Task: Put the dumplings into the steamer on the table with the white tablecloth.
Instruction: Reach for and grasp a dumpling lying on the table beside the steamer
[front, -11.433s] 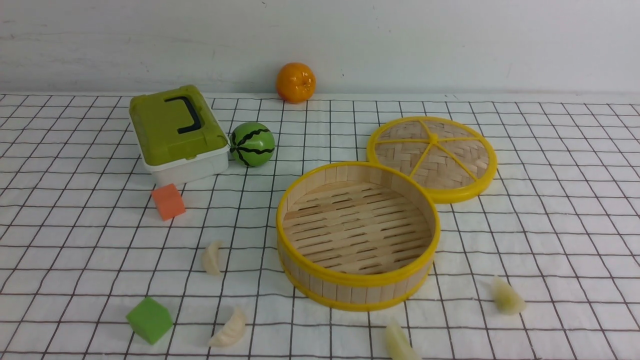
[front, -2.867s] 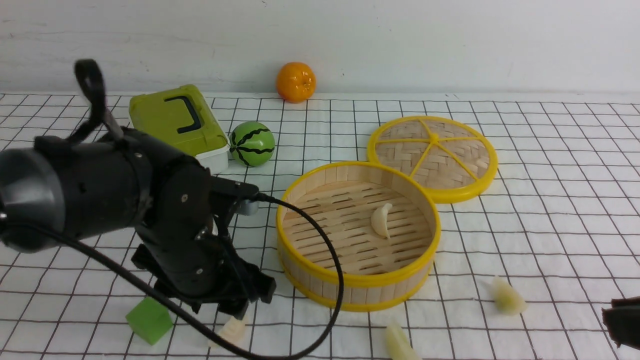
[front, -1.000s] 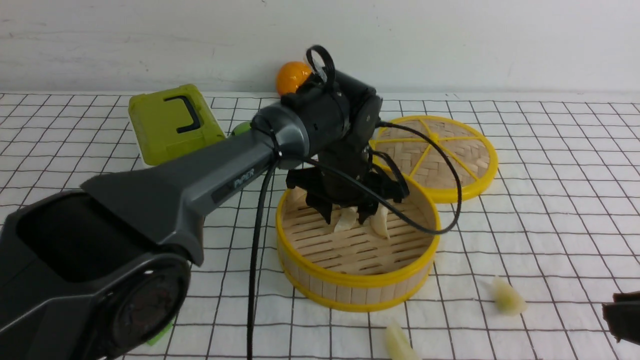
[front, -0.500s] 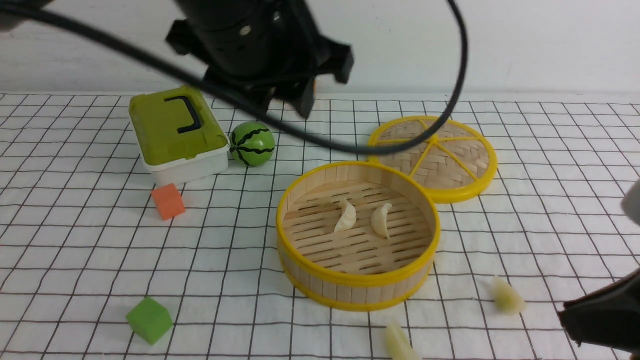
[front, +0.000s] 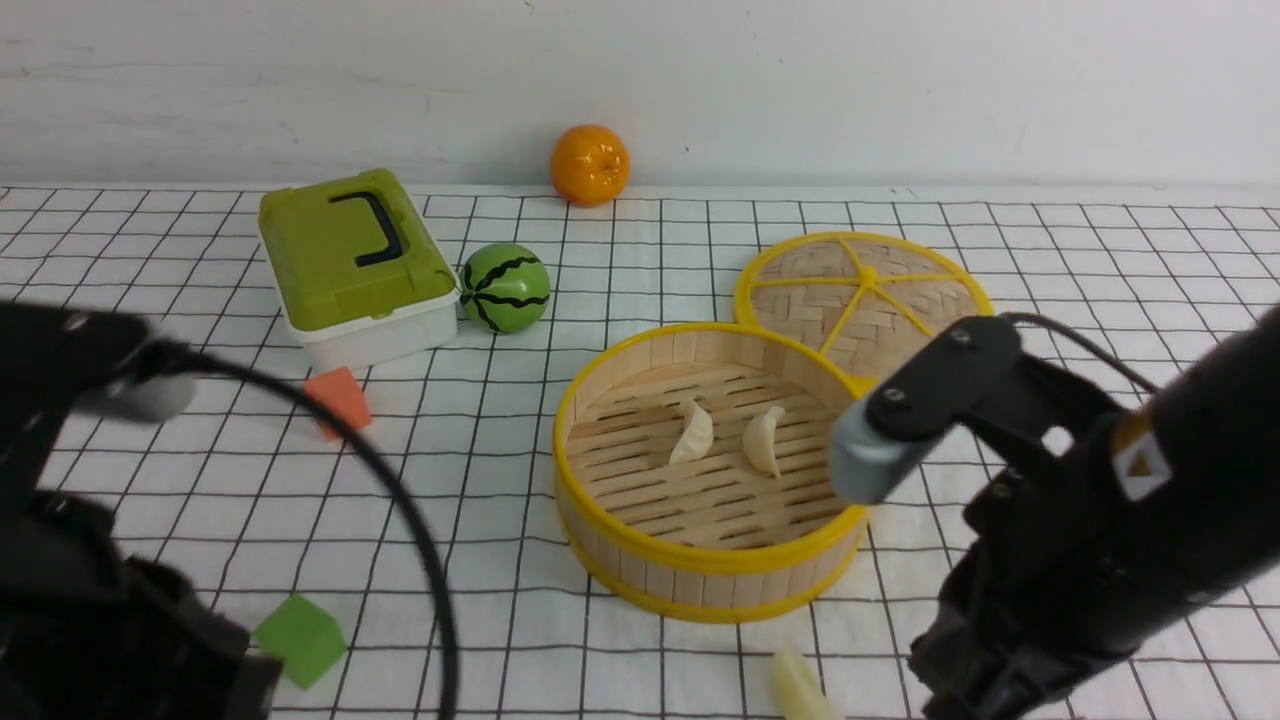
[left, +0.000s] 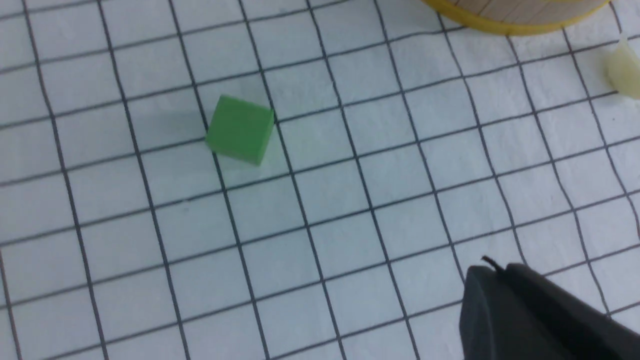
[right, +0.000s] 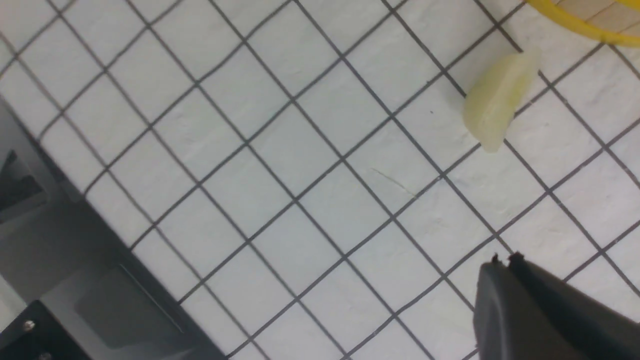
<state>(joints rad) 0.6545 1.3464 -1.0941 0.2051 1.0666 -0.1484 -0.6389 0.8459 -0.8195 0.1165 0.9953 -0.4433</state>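
The steamer (front: 700, 585) stands mid-table on the white tablecloth (front: 1100, 300). Two cream dumplings (front: 692, 432) (front: 763, 440) lie side by side on its slatted floor. A third dumpling (front: 800, 685) lies on the cloth in front of it. My left gripper (left: 492, 270) is shut and empty above bare cloth, with a green cube (left: 240, 129) and a dumpling (left: 622, 70) farther off. My right gripper (right: 502, 262) is also shut and empty, a few grid squares from a dumpling (right: 497, 102) that lies beside the steamer's yellow rim (right: 585, 25). The right arm (front: 1080, 530) hides the cloth at the steamer's right front.
The flat woven lid (front: 865, 310) lies against the steamer's far right. A green-lidded box (front: 350, 260), a toy watermelon (front: 505, 288) and an orange (front: 590, 165) sit at the back left. An orange cube (front: 340, 395) and the green cube (front: 300, 640) lie left; the left arm (front: 100, 600) fills the near-left corner.
The left gripper left a second dumpling in the steamer, rose away, swung back to the near left and shut. The right arm came in from the right edge toward the steamer's front.
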